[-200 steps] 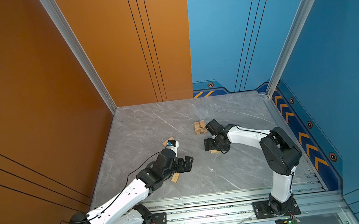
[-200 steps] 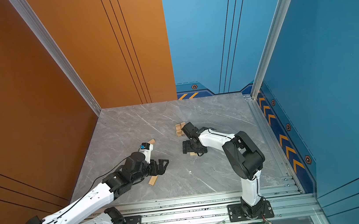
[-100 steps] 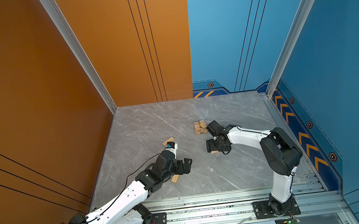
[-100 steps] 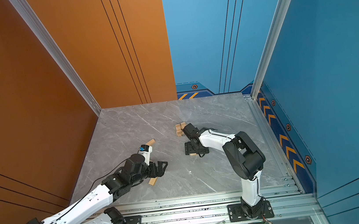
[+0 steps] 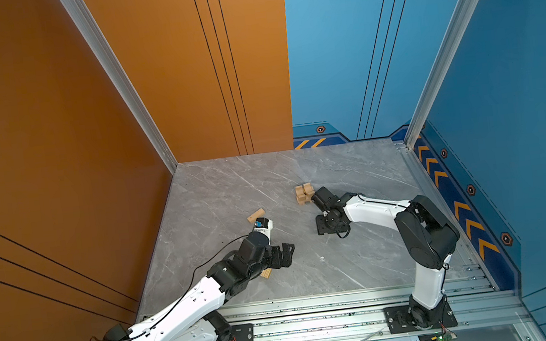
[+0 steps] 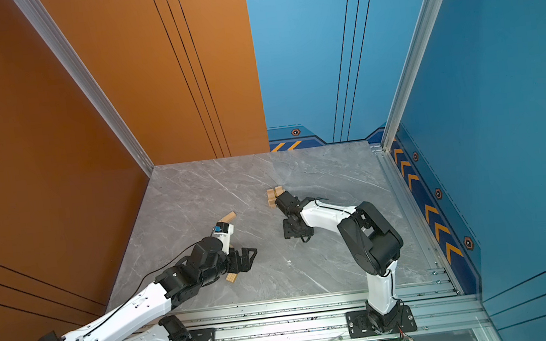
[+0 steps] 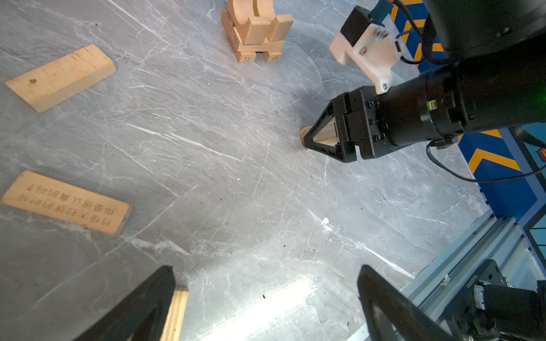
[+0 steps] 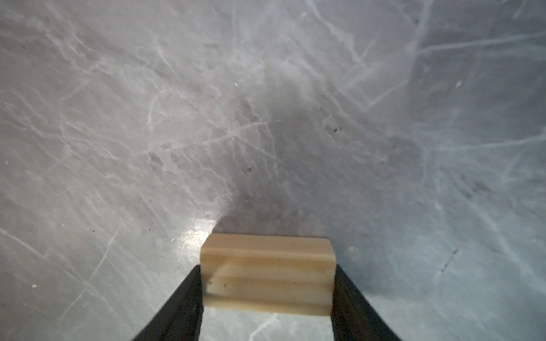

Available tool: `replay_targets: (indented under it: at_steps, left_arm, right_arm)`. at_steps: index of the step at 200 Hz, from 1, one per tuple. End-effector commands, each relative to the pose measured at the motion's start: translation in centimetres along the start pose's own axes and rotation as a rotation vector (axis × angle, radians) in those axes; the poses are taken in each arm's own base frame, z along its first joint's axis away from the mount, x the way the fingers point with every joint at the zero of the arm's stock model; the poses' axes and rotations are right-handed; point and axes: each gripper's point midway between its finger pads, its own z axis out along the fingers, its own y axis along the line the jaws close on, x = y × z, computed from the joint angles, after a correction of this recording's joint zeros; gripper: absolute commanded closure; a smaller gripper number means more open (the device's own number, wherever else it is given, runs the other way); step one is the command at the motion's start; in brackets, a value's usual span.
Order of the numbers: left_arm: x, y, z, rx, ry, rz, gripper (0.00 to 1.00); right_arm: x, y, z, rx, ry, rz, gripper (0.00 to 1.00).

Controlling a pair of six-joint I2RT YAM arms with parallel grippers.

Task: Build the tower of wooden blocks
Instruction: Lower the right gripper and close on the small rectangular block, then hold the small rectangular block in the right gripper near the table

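The tower (image 5: 303, 193) (image 6: 274, 195) is a small stack of pale wood blocks with an arch on top, also visible in the left wrist view (image 7: 255, 32). Just in front of it, my right gripper (image 5: 321, 226) (image 8: 267, 268) points down at the table. It is shut on a grooved wood block (image 8: 267, 274) (image 7: 325, 135), a finger pressing each end. My left gripper (image 5: 286, 253) (image 7: 266, 268) hovers open and empty. A loose block (image 5: 266, 273) (image 7: 175, 313) lies beside one of its fingers.
A loose bar (image 5: 256, 215) (image 7: 62, 76) lies left of the tower. An engraved slab (image 7: 66, 203) lies flat near it. The orange wall stands at the left and the blue wall at the right. An aluminium rail (image 5: 315, 304) runs along the front edge.
The right gripper's jaws have narrowed onto the grooved block on the table. The left arm has drawn back slightly toward the front, still open.
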Motion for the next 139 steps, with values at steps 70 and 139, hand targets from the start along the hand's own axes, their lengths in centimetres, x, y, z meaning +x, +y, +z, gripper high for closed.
replay_targets:
  at_steps: [70,139]
  left_arm:
    - [-0.26,0.65,-0.47,-0.034,-0.023,0.021,0.02]
    - [-0.40,0.74,0.08,-0.034,-0.016,0.021,0.02]
  right_arm:
    - [-0.02,-1.53,-1.33,0.080,-0.017,-0.018,0.42]
    - [-0.17,-1.62,-0.79,0.082,0.000,-0.024,0.36]
